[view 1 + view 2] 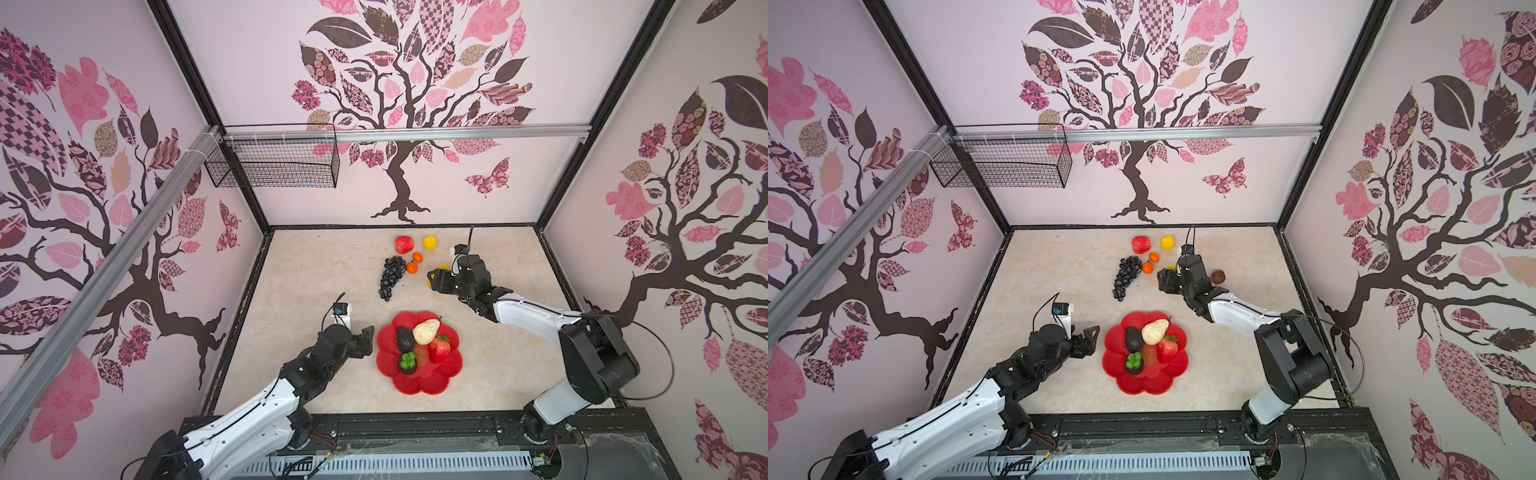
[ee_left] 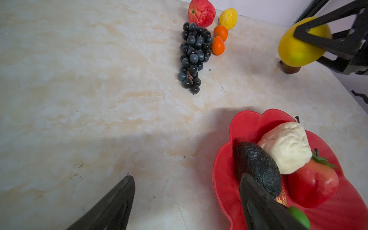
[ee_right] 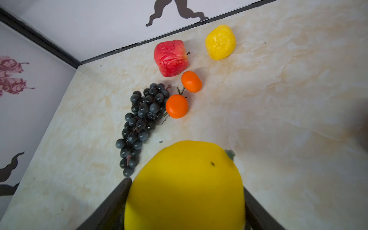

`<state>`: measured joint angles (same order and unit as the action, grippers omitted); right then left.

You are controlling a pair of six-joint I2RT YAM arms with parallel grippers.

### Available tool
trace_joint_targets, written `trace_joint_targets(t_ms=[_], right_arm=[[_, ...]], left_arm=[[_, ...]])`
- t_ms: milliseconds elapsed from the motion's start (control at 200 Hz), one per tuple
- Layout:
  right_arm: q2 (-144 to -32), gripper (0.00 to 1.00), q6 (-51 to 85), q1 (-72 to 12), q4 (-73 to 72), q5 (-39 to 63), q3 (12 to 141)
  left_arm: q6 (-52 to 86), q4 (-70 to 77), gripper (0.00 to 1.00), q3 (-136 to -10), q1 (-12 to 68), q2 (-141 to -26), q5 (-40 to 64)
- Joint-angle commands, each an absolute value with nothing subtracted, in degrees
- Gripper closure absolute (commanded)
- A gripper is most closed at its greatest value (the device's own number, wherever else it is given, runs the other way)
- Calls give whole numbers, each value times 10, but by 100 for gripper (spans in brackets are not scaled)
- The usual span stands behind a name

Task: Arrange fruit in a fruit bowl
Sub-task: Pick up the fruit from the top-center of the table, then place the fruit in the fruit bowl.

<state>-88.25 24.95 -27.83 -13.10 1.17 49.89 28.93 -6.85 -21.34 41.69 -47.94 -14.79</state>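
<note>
The right gripper (image 1: 435, 277) clasps a yellow fruit (image 2: 296, 49) — the left gripper (image 2: 186, 177) gapes empty beside the fruit bowl (image 1: 419, 384).

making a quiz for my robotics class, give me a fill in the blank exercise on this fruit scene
1. The right pincer is shut on a large fruit whose colour is ___.
2. The bowl holding the cream pear is coloured ___.
3. Beside the grape bunch lie ___ small oranges.
4. The left pincer grips nothing; it is ___.

Missing words: yellow; red; two; open.
</note>
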Motion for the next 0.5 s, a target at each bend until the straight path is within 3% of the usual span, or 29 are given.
trace_joint_targets(t_ms=[0,295,495], right_arm=[[-810,33,188,-300,-154,23,460],[-674,35,105,-390,-202,-10,337],[-623,38,62,-462,-238,-47,285]], left_arm=[[318,-79,15,-291,415,-497,-98],[346,-145,14,-419,411,-540,-9],[350,-191,15,-508,408,-610,108]])
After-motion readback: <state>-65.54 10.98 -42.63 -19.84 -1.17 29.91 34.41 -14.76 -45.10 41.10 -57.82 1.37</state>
